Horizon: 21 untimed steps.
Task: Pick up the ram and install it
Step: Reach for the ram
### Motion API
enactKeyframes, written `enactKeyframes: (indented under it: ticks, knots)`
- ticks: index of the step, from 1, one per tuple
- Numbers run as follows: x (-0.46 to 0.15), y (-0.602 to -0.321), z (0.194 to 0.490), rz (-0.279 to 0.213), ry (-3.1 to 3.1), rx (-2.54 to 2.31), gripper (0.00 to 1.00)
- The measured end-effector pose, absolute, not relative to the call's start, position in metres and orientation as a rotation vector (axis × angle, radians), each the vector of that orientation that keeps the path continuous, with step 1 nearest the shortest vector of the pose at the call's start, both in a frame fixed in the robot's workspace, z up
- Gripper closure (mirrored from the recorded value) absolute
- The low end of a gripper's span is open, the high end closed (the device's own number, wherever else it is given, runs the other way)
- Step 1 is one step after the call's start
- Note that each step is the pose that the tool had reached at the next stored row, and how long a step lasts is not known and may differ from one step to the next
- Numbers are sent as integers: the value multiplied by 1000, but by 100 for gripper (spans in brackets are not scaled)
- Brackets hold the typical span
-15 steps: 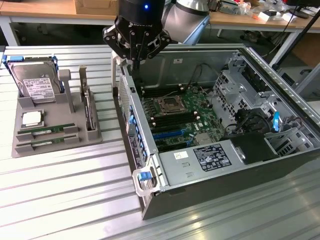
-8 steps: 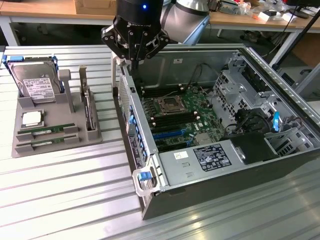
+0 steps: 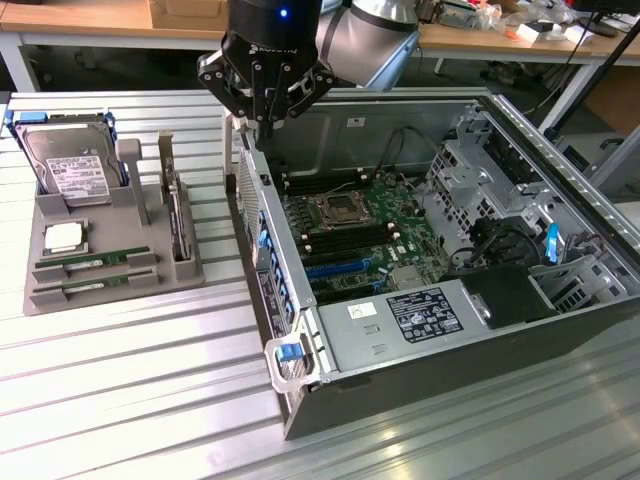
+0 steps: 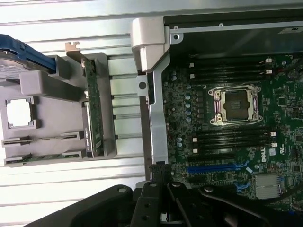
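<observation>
- We see the claw (image 3: pixel 262 122) pinched shut, hanging over the wall of the open computer case (image 3: pixel 420 385) on the exterior view's left, near its far corner.
- The ram (image 3: pixel 88 261), two thin green sticks, stands on edge in the front slots of a grey tray (image 3: pixel 45 215) on the slatted metal desk (image 3: pixel 130 380).
- From the claw, the ram sits well apart, toward the exterior view's left and nearer the camera, with the tray's upright card (image 3: pixel 178 215) roughly between them.
- In the wrist view the claw (image 4: pixel 161 177) hangs over the case edge, and the ram (image 4: pixel 45 138) rests in the tray (image 4: pixel 57 118) beside the case.
- Sharing the tray are a hard drive (image 3: pixel 70 165) and a silver CPU chip (image 3: pixel 63 238).
- Inside the case, the CPU socket (image 3: pixel 335 212) sits between rows of dark memory slots (image 3: pixel 315 184).
</observation>
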State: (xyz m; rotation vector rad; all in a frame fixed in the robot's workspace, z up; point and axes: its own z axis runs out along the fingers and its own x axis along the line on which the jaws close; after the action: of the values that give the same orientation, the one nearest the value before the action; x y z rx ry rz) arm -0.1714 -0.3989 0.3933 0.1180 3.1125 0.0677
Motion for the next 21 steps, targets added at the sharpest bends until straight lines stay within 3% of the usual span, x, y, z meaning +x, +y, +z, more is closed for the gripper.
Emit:
enactKeyframes:
  ticks: [21]
  knots:
    - [-187,-399,393,68,3112,118,89]
